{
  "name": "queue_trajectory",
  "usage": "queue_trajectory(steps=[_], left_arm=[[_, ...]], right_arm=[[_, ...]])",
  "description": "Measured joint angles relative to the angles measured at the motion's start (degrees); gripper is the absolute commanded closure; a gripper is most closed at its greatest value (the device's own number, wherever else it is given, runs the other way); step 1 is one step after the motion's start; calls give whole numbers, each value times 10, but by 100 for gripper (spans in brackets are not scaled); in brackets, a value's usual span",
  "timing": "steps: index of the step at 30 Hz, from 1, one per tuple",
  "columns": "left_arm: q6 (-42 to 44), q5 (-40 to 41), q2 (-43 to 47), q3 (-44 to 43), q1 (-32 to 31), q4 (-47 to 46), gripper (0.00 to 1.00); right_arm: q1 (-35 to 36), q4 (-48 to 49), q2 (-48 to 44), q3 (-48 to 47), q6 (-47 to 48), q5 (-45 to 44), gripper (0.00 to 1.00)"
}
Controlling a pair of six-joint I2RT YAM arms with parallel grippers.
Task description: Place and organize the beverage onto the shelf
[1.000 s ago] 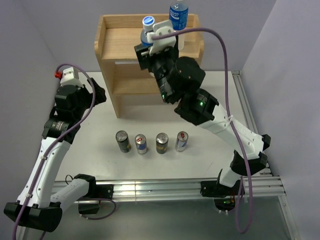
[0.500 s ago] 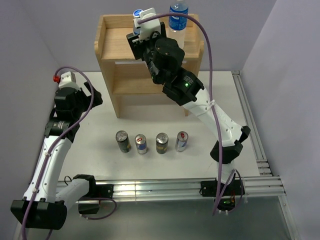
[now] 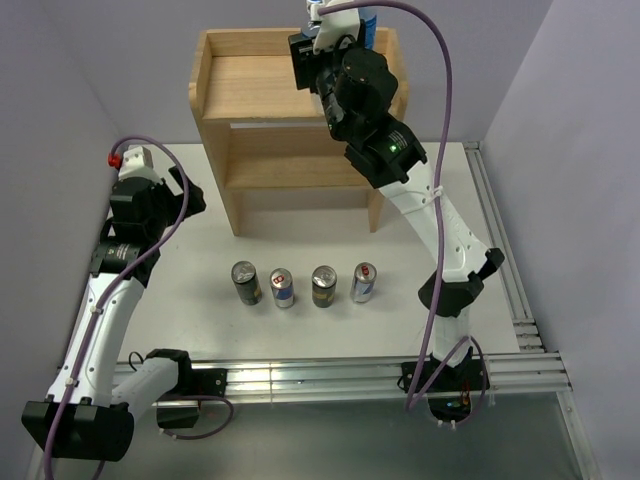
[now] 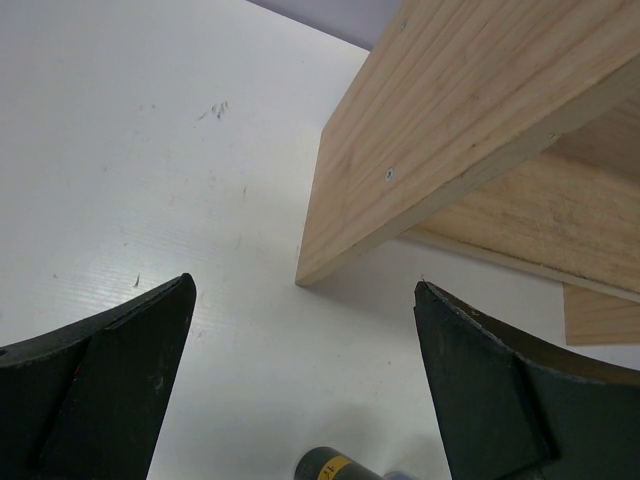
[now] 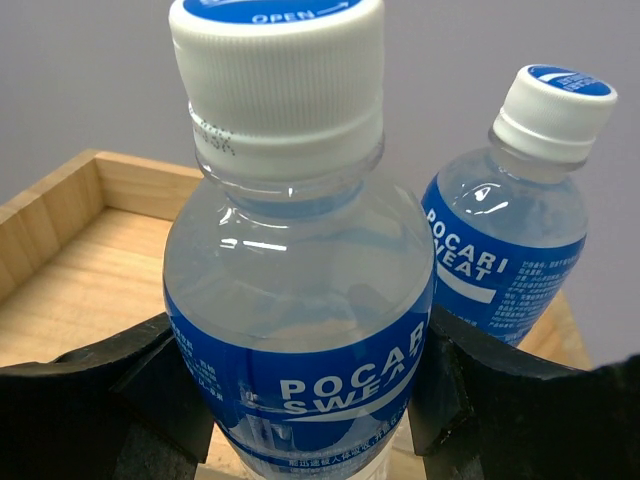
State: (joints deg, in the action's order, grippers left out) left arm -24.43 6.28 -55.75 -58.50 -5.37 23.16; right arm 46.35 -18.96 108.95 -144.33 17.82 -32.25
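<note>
Steadiness matters: the right tool [image 5: 300, 405], clamped on a Pocari Sweat bottle [image 5: 295, 290], should set it upright on the shelf [image 5: 70, 280] without knocking the second bottle [image 5: 515, 235] at frame right.

**Right arm at full reach and gripping, left arm folded and open**

I have the right arm [image 3: 430, 215] stretched long from its base, up and out toward the far side, with its wrist high. The right gripper [image 5: 300, 400] is closed, fingers [image 5: 100, 410] pressed on either side of an upright bottle [image 5: 300, 290]. My left arm [image 3: 95, 320] is folded at the near left, elbow bent and wrist tipped downward. The left gripper [image 4: 300, 390] hangs with its jaws spread wide.
</note>
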Motion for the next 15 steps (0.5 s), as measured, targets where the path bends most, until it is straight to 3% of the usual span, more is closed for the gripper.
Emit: queue_trajectory(steps=[15], left_arm=[[0,0,0,0,0,0,3]], right_arm=[[-10,0,31,-15,-26,20,100]])
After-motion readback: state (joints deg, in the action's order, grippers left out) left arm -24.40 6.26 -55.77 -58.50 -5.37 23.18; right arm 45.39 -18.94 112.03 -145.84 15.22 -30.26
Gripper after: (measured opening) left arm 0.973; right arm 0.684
